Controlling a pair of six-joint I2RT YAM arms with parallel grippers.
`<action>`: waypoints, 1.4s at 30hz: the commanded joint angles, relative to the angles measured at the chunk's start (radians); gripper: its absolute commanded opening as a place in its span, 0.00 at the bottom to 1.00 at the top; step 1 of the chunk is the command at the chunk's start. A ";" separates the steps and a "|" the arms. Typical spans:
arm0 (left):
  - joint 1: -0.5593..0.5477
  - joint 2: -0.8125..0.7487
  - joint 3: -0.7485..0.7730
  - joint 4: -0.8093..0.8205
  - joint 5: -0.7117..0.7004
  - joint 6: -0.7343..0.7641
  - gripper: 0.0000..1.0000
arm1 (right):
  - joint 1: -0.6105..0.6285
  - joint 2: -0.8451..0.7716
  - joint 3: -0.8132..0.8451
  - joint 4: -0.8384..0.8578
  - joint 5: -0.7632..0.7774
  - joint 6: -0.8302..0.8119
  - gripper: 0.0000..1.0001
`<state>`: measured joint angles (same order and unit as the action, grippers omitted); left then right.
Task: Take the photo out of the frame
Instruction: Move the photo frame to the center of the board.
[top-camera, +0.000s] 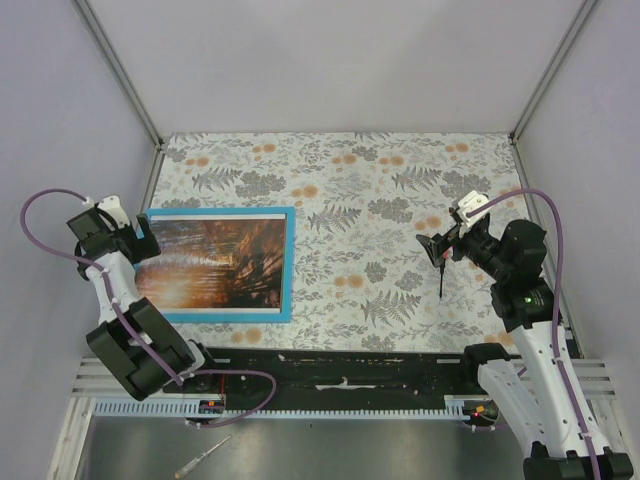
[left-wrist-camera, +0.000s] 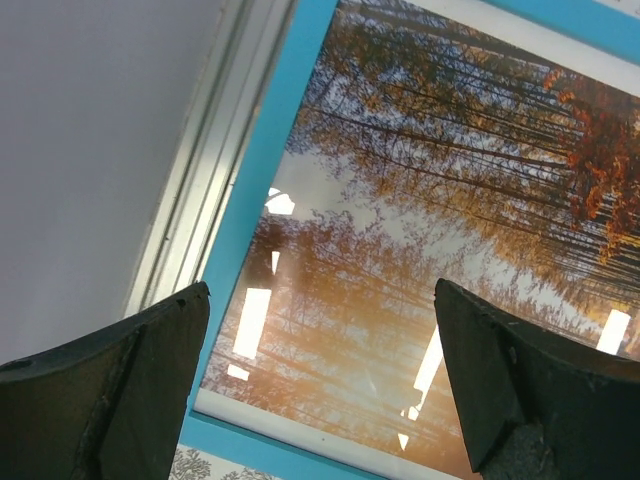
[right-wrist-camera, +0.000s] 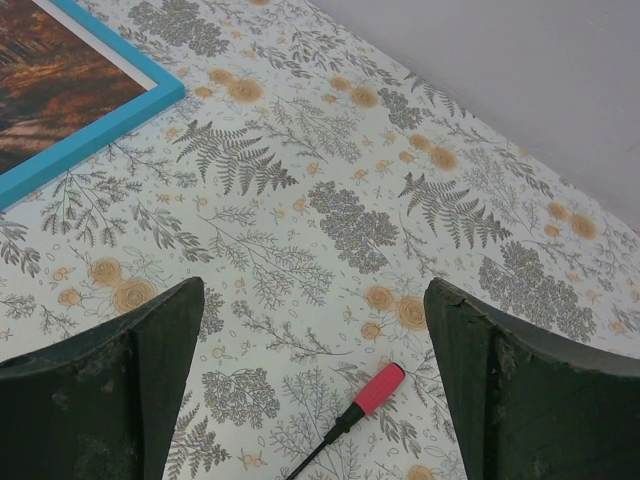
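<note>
We see the photo (top-camera: 212, 262) inside the frame (top-camera: 289, 265), nothing removed; left fingers (left-wrist-camera: 110, 390) spread over the frame's left edge, right fingers (right-wrist-camera: 100, 380) spread well away.

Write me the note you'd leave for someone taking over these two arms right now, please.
Left gripper: open and empty, poised over the left end of the picture.
Right gripper: open and empty, above the floral-patterned table cover and well away from the picture. A small red-handled tool lies beneath it.
Things: the orange-brown autumn-forest photo print sits inside the thin bright-blue rectangular frame, lying flat and face up on the left side of the table.
Done: nothing visible yet.
Left: free the photo and lift it out of the frame.
</note>
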<state>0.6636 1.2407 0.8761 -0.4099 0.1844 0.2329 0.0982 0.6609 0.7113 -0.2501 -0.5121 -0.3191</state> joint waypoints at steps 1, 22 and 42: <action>0.051 0.069 0.021 0.040 0.124 0.014 1.00 | 0.001 -0.004 0.020 0.020 -0.006 -0.014 0.98; 0.123 0.247 -0.020 0.146 0.095 -0.021 1.00 | 0.001 0.000 0.017 0.020 -0.006 -0.023 0.98; 0.125 0.347 -0.011 0.131 0.092 0.008 1.00 | -0.002 0.000 0.017 0.020 -0.002 -0.023 0.98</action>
<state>0.7799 1.5482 0.8482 -0.2695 0.2680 0.2325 0.0982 0.6685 0.7113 -0.2501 -0.5163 -0.3340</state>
